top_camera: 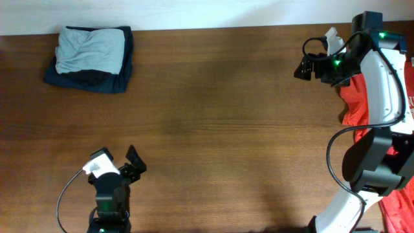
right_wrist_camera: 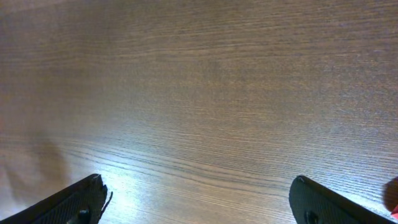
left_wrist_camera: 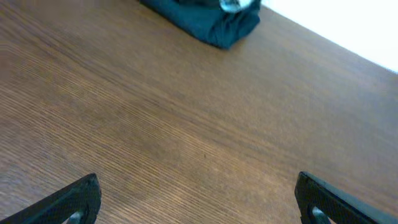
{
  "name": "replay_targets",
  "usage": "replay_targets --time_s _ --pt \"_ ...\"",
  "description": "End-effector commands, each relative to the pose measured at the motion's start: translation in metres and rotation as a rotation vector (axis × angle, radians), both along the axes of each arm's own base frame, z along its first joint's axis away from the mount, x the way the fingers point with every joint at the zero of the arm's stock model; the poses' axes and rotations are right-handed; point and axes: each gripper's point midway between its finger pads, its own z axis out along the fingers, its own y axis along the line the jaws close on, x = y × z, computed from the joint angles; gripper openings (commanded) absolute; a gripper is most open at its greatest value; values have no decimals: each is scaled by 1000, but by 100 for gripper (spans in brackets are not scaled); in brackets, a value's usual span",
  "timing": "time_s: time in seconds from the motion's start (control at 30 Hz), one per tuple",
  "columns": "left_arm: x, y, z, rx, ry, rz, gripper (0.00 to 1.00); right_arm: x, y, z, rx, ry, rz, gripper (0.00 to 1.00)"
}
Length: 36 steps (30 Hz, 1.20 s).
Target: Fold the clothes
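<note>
Now the red T-shirt lies just beside the right gripper, spread wide and empty; the left gripper likewise, well apart

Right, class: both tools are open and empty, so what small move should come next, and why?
Probably swing the right tool over to the red shirt and pinch an edge. It lies crumpled and unfolded at the right edge of the table, nearest that arm, while the grey shirt already sits folded at far left.
</note>
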Motion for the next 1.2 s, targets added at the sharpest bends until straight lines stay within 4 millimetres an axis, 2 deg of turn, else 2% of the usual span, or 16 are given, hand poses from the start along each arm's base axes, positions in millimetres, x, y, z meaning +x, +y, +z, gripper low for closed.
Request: replay_targets --time_s 0.0,0.33,0.43,0.6,0.87,1.17 --pt "-6 9 -3 -7 -34 34 99 0 -2 5 -10 -13 2 99" --pt "-14 20 11 2 -104 71 99 0 -2 5 -10 -13 2 99" --pt "-13 18 24 55 -147 33 99 0 -2 5 -10 -13 2 99" --pt "-12 17 32 152 -158 -6 99 0 -2 5 -10 -13 2 99" --pt "-12 4 64 350 -262 -138 99 0 -2 5 -10 -13 2 99" --pt "-13 -17 75 452 -311 -266 99 0 -2 5 -10 -13 2 99"
